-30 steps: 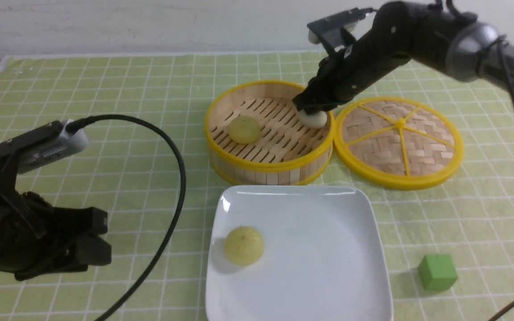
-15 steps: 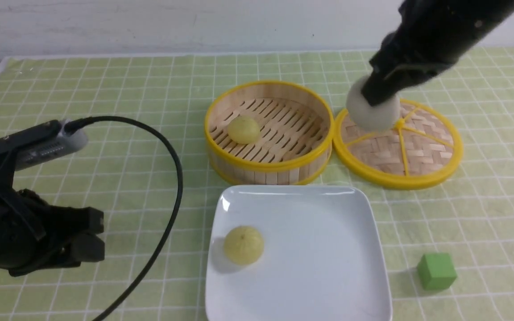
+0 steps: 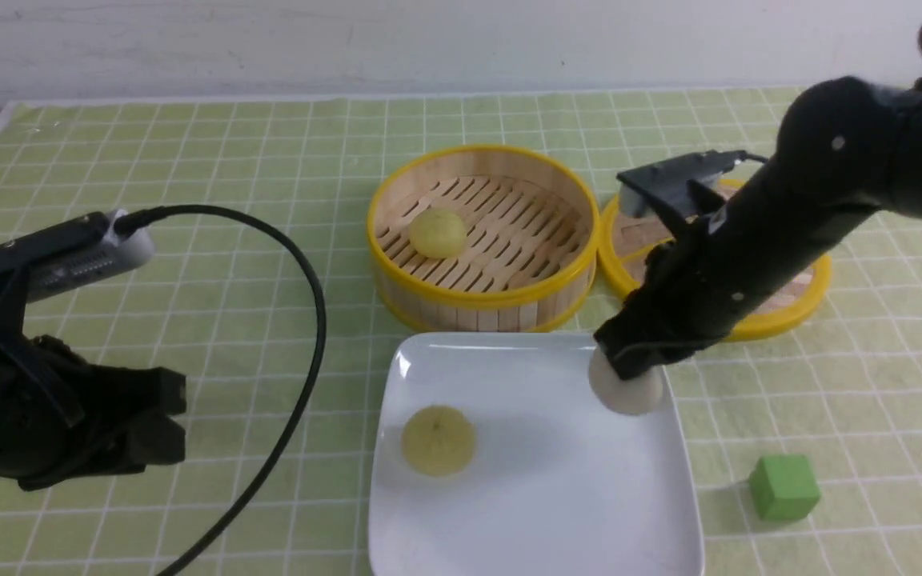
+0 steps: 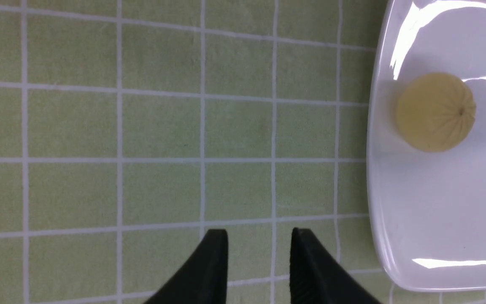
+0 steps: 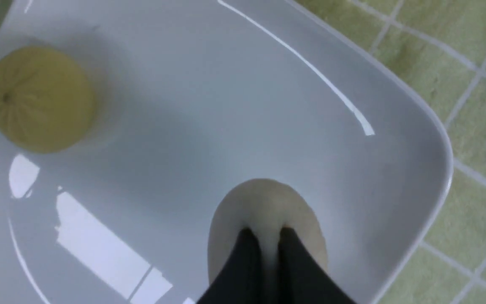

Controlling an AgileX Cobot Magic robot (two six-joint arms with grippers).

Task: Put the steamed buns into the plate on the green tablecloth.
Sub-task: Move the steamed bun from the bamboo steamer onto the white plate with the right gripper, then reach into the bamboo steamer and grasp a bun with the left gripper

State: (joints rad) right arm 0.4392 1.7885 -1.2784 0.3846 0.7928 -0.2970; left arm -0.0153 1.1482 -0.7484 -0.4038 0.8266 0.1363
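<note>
My right gripper (image 3: 629, 372) is shut on the off-white steamed bun (image 3: 627, 390), pinching its top, and holds it low over the far right corner of the white square plate (image 3: 557, 488). In the right wrist view the black fingertips (image 5: 247, 240) press into the bun (image 5: 264, 202) above the plate (image 5: 226, 105). One pale yellow bun (image 3: 438, 440) lies on the plate's left side and also shows in both wrist views (image 4: 435, 112) (image 5: 40, 99). Another yellow bun (image 3: 437, 232) sits in the steamer. My left gripper (image 3: 177, 424) (image 4: 259, 232) is open and empty over the green tablecloth (image 3: 229, 160), left of the plate (image 4: 437, 211).
The round bamboo steamer (image 3: 483, 300) stands just behind the plate. Its woven lid (image 3: 781, 316) lies to the right, partly hidden by my right arm. A green cube (image 3: 783, 488) sits right of the plate. A black cable (image 3: 313, 320) loops over the cloth from my left arm.
My right gripper lifted the off-white bun out of the steamer, carried it over the lid, then brought it down toward me to the plate's far right corner. The left arm barely moved.
</note>
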